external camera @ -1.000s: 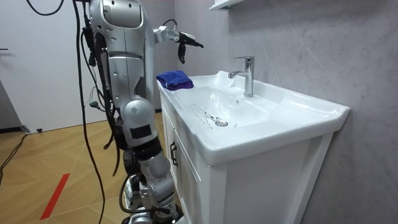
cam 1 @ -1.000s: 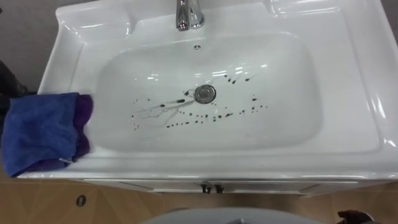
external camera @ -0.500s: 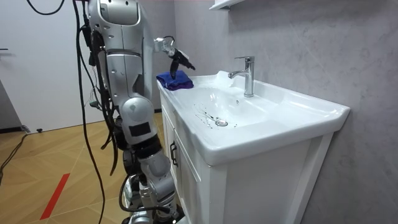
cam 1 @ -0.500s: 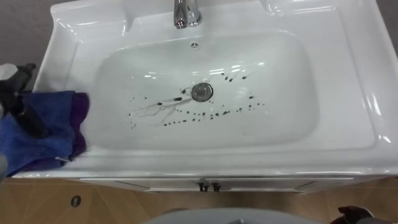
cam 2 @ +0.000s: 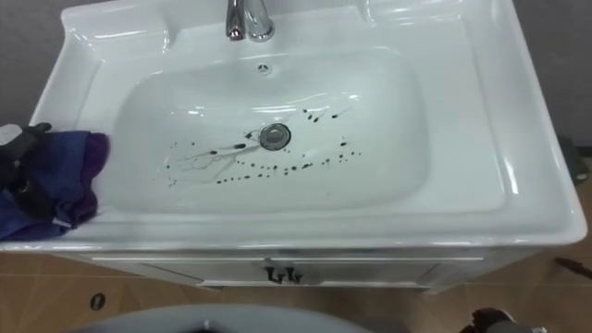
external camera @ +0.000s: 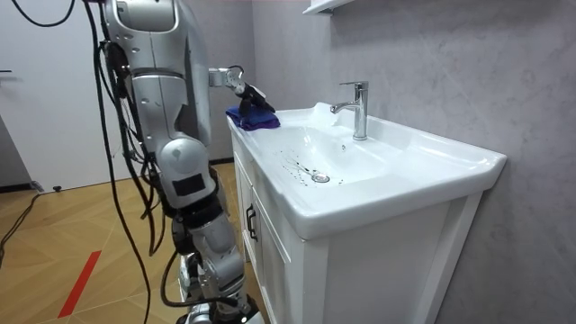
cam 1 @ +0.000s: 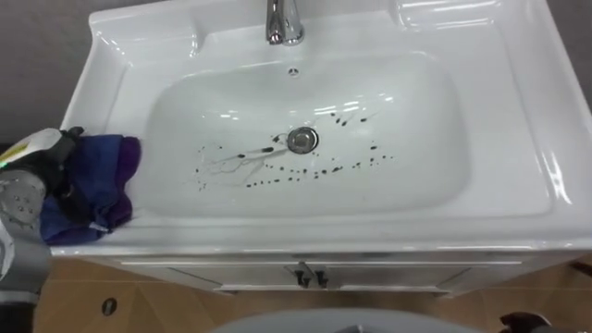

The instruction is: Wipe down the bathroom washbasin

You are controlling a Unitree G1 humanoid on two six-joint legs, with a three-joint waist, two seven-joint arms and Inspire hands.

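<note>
The white basin (cam 1: 518, 111) is set in a vanity cabinet (external camera: 270, 261), with its chrome faucet (cam 1: 285, 23) at 12 o'clock and its drain (cam 1: 302, 141) at the centre of the bowl. Dark specks and streaks (cam 1: 314, 171) spread around the drain from 9 o'clock to 3 o'clock. A blue cloth (cam 1: 102, 180) lies bunched on the rim at 9 o'clock. The left hand (cam 1: 37, 171) rests on it with dark fingers sunk into the folds, and I cannot tell whether they pinch it. The right hand (cam 1: 532, 322) shows as a dark tip at 5 o'clock, its state unreadable. The robot stands at the cabinet's front.
</note>
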